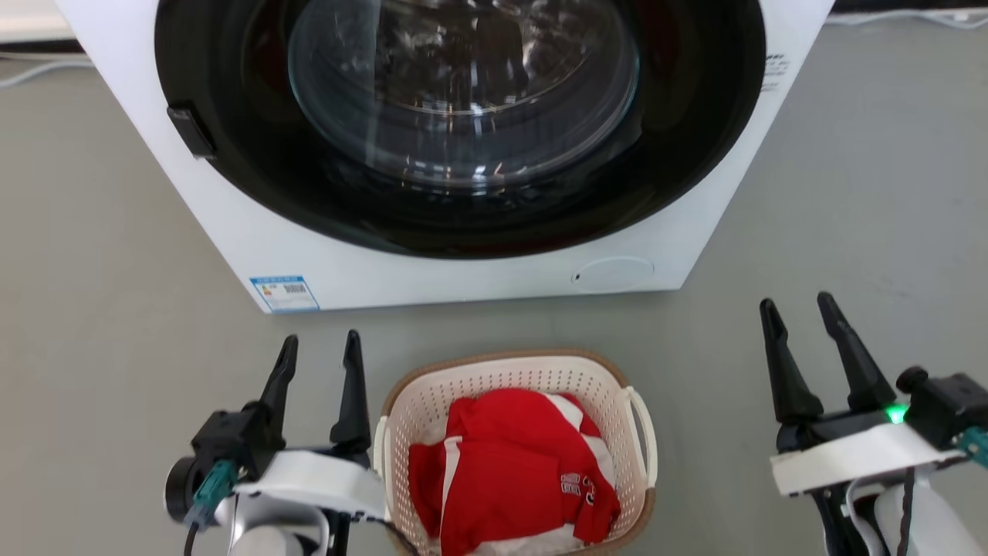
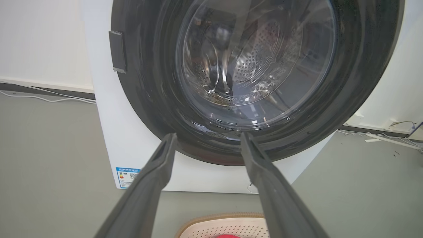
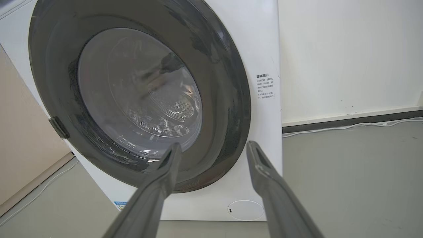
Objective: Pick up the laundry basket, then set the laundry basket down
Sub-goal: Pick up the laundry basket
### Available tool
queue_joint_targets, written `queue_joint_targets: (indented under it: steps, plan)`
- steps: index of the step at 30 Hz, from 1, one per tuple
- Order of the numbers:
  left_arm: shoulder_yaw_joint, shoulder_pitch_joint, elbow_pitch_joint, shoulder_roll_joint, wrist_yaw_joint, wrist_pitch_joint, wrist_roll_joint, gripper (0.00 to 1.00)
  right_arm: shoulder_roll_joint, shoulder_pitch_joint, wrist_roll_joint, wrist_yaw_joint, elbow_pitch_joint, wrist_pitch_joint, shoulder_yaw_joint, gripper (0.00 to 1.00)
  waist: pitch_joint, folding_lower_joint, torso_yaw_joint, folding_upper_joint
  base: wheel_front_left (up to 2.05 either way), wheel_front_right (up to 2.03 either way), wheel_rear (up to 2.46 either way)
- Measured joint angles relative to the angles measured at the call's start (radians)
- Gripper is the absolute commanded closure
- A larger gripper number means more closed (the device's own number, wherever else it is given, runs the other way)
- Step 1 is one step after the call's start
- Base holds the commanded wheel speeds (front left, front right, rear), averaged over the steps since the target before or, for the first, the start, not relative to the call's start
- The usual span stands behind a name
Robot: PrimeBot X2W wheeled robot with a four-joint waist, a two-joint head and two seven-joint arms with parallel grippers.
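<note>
The laundry basket (image 1: 494, 378), cream-white and perforated with a brown rim and white loop handles, stands on the grey floor at the bottom centre of the head view. A red and white garment (image 1: 509, 471) lies inside it. My left gripper (image 1: 320, 347) is open just left of the basket, its right finger close beside the left handle, nothing between the fingers. My right gripper (image 1: 795, 309) is open well to the basket's right, apart from it. In the left wrist view the basket's far rim (image 2: 218, 219) peeks in at the bottom between the open fingers of the left gripper (image 2: 208, 138). In the right wrist view the right gripper (image 3: 214, 148) stands open, fingers pointing at the washer.
A white front-loading washing machine (image 1: 432, 270) with a dark round door stands right behind the basket. Grey floor (image 1: 849, 193) spreads on both sides. A white wall (image 3: 347, 59) with cables along its base lies beyond; a beige panel (image 3: 23, 132) stands beside the machine.
</note>
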Motion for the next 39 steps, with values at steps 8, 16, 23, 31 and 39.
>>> queue_joint_targets:
  steps: [8,16,23,31,39]
  plan:
    - [-0.032,-0.078,0.077,-0.001,0.004,0.0,-0.021,0.0,-0.006,-0.059,0.026,0.0,0.061,0.0,0.004,0.0,0.077,0.0,0.013,0.0,0.0,0.0,0.0]
    - [-0.057,-0.153,0.179,-0.001,0.004,0.0,-0.04,0.0,-0.013,-0.107,0.062,0.0,0.156,0.0,0.009,0.0,0.149,0.0,0.017,0.0,0.0,0.0,0.0]
    - [-0.104,-0.256,0.324,-0.002,0.002,0.0,-0.08,0.0,-0.039,-0.176,0.086,0.0,0.246,0.0,0.029,0.0,0.242,0.0,0.033,0.0,0.0,0.0,0.0]
    - [-0.152,-0.344,0.442,-0.004,0.004,0.0,-0.15,0.0,-0.053,-0.22,0.116,0.0,0.323,0.0,0.043,0.0,0.335,0.0,0.061,0.0,0.0,0.0,0.0]
    - [-0.193,-0.421,0.562,-0.006,0.008,0.0,-0.217,0.0,-0.07,-0.278,0.161,0.0,0.419,0.0,0.093,0.0,0.415,0.0,0.073,0.0,0.0,0.0,0.0]
